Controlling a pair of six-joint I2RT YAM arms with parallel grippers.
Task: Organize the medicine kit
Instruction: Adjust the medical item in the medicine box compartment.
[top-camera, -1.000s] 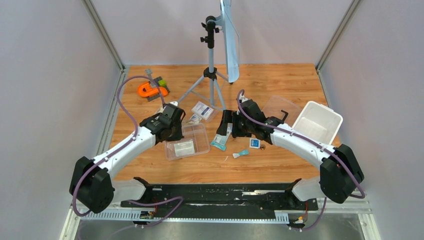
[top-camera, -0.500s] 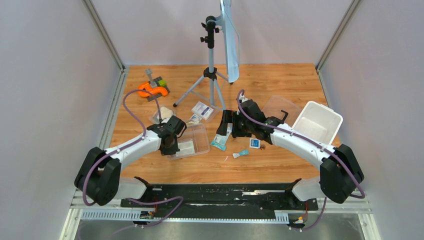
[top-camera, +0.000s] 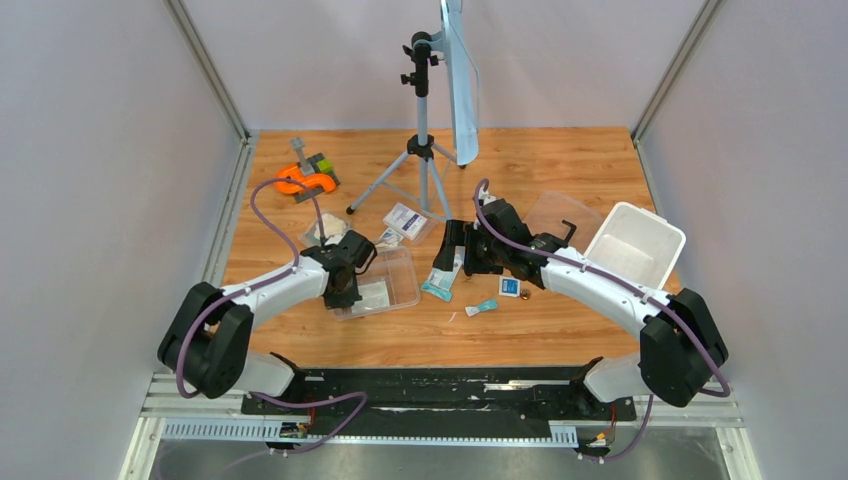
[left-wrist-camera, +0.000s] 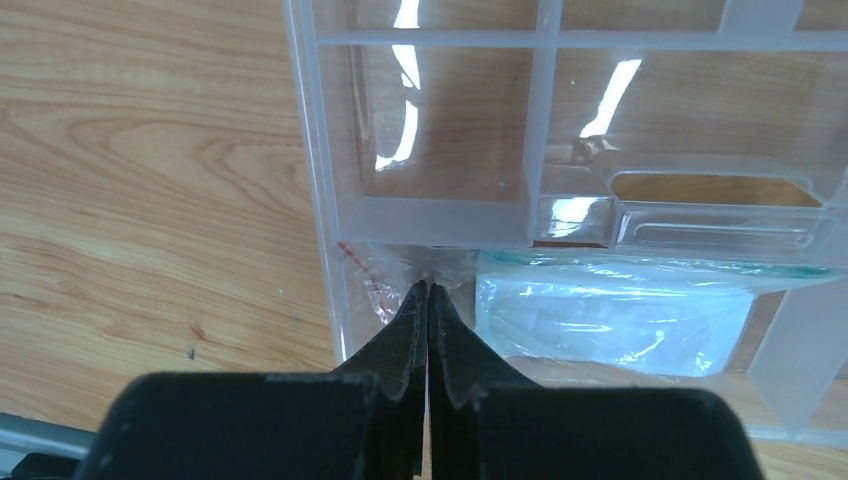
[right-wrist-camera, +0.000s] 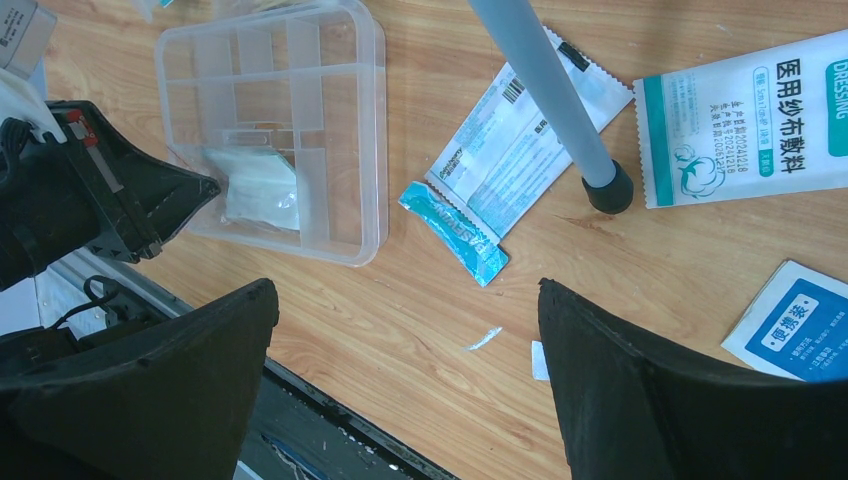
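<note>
The clear divided tray (top-camera: 402, 268) lies left of centre; it also shows in the left wrist view (left-wrist-camera: 312, 150) and the right wrist view (right-wrist-camera: 372, 120). A white-and-teal packet (left-wrist-camera: 612, 315) lies in its near compartment. My left gripper (left-wrist-camera: 428, 287) is shut, its tips pinching the crumpled edge of a small clear bag (left-wrist-camera: 385, 280) in the tray's near-left corner. My right gripper (right-wrist-camera: 405, 400) is open and empty above the table, over a teal packet (right-wrist-camera: 455, 232) and a white packet (right-wrist-camera: 520, 135). The white tub (top-camera: 635, 245) and clear lid (top-camera: 555, 215) sit at the right.
A tripod (top-camera: 422, 150) stands at the back centre, one leg (right-wrist-camera: 560, 100) close to my right gripper. A dressing packet (right-wrist-camera: 740, 115) and a blue-and-white sachet (right-wrist-camera: 795, 320) lie on the table. An orange-and-grey tool (top-camera: 300, 178) is at the back left.
My left arm has drawn back from the tray's far-left side to its near-left corner and lowered. The right arm has not moved.
</note>
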